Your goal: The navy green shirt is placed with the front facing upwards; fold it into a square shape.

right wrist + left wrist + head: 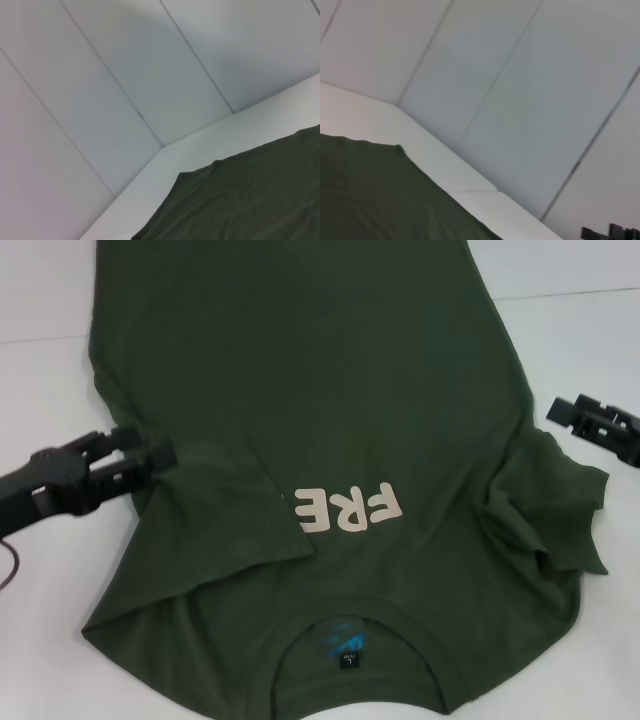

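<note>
Head view: the shirt [330,430] lies front up on the white table [40,380], its long axis running away from the robot, collar [355,645] nearest and hem beyond the far frame edge. The cream print [345,508] reads upside down, and only "FRE" shows; the rest is covered by the left sleeve [225,505], which is folded inward over the chest. The right sleeve [550,505] is bunched and creased beside the body of the shirt. The left gripper [160,458] is at the shirt's left edge, its fingers wide apart, though whether it touches the cloth is hard to make out. The right gripper [568,412] is just off the shirt's right edge, near the bunched sleeve, fingers apart and holding nothing.

Wrist views: each shows what the head view does not, a far corner of the shirt [375,195] [250,195] against the table [445,160] and panelled wall [125,75]. The left wrist view also catches a dark gripper part [612,233] at its edge.
</note>
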